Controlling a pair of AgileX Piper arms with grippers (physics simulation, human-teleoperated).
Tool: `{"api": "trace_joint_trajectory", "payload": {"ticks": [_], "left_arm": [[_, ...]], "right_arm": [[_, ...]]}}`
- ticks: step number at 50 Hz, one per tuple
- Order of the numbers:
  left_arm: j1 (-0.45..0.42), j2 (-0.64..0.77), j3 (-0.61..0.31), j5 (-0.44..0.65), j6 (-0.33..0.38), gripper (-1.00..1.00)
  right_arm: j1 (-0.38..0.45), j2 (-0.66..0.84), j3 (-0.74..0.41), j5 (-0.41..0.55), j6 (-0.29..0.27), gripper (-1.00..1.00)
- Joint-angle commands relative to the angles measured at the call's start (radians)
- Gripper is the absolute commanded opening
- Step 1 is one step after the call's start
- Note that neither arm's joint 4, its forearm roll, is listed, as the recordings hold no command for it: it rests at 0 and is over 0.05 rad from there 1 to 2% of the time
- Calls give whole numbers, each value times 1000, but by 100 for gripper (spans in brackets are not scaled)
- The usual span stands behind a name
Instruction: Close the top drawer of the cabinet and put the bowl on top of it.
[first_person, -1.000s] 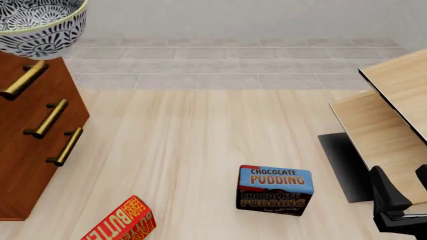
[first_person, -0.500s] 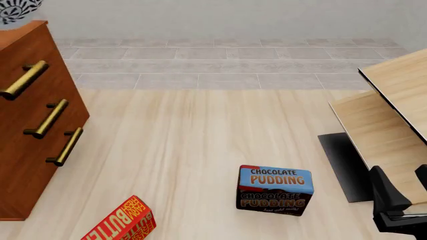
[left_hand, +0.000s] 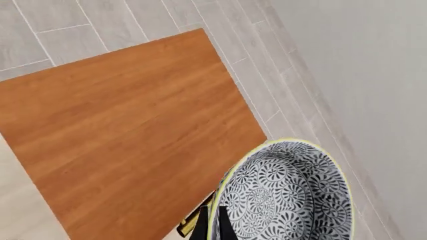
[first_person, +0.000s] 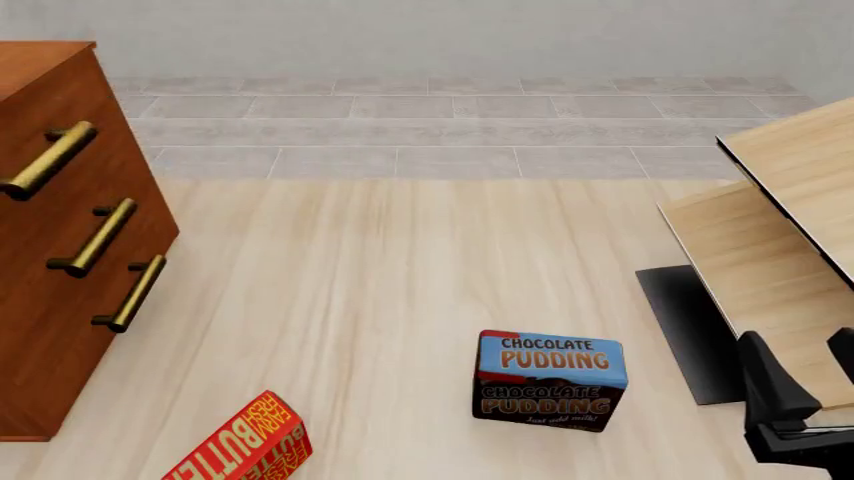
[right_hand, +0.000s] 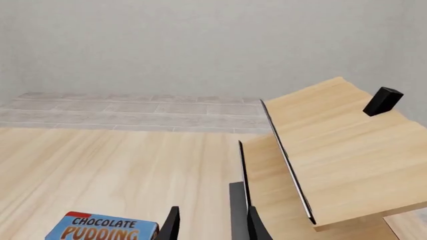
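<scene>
left gripper (left_hand: 210, 227) pinches the bowl (left_hand: 283, 195) rim above the cabinet (left_hand: 127, 135); right gripper (right_hand: 210, 225) parted, empty.

The blue box (first_person: 550, 380) at 5 o'clock reads "CHOCOLATE PUDDING" twice; the red box (first_person: 247, 445) at 7 o'clock shows "BUTTER".

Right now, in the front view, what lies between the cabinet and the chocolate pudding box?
The red butter box: in the front view it and bare pale wood surface lie between the cabinet and the chocolate pudding box.
</scene>
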Motion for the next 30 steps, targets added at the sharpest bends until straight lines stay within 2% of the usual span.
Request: {"api": "trace_joint_trajectory", "payload": {"ticks": [1, 10, 21, 30], "left_arm": [[76, 19, -22, 0, -21, -100], [147, 42, -32, 0, 2, -100], [144, 81, 3, 0, -18, -100], [182, 97, 38, 0, -10, -100]], "right_arm": [[2, 8, 0, -5, 0, 100], [1, 13, 0, -9, 1, 100], [0, 11, 0, -8, 2, 100], [0, 6, 0, -3, 2, 100]]}}
